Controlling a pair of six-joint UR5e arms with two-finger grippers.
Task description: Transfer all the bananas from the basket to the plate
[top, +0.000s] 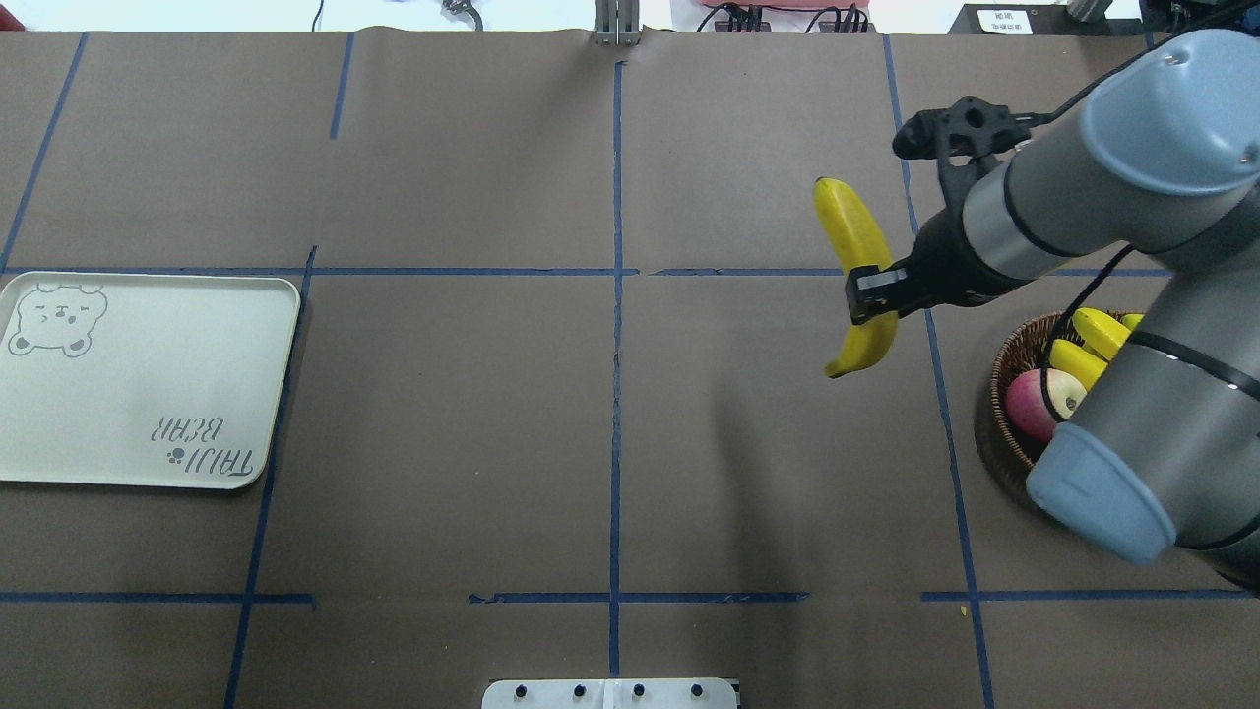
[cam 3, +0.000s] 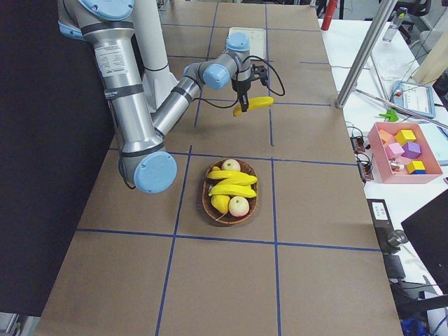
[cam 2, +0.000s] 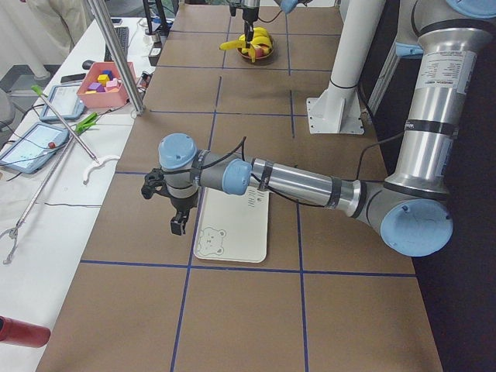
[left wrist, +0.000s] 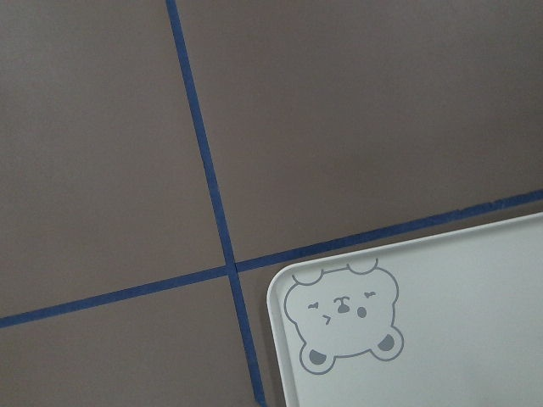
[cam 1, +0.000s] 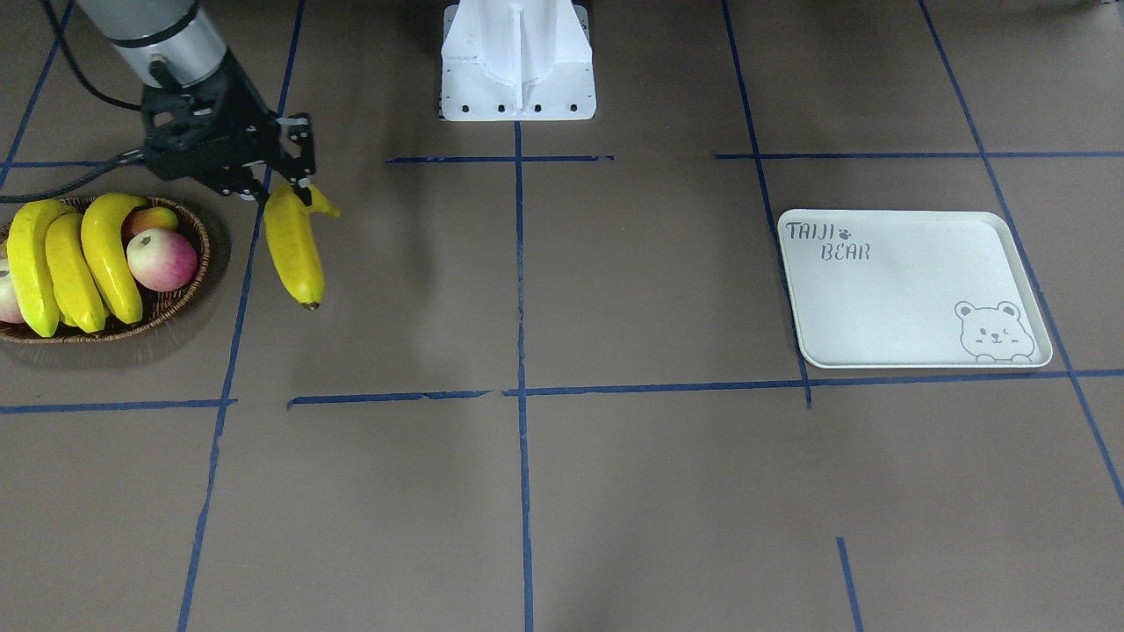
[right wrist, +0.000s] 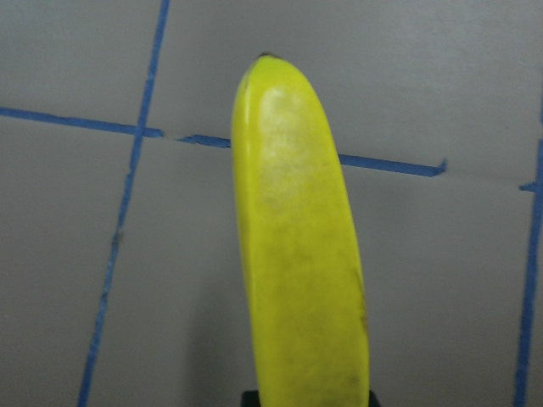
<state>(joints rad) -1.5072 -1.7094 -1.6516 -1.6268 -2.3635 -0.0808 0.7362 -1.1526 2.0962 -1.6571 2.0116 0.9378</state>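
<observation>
My right gripper [cam 1: 297,190] is shut on the stem end of a yellow banana [cam 1: 294,250], which hangs above the table just beside the basket [cam 1: 202,263]. The same banana [top: 856,246] fills the right wrist view [right wrist: 297,254]. Three more bananas [cam 1: 70,263] lie in the dark wicker basket [top: 994,379]. The off-white plate [cam 1: 913,290] lies bare on the table's other side. In the exterior left view my left gripper [cam 2: 179,225] hovers by the bear corner of the plate [cam 2: 232,225]; it is open. The left wrist view shows only that plate corner [left wrist: 458,322].
Red-yellow apples [cam 1: 161,259] share the basket with the bananas. The robot's white base mount [cam 1: 518,61] stands at the table's middle edge. A side bench holds a pink bin of blocks [cam 3: 406,150] and a metal pole [cam 3: 360,59].
</observation>
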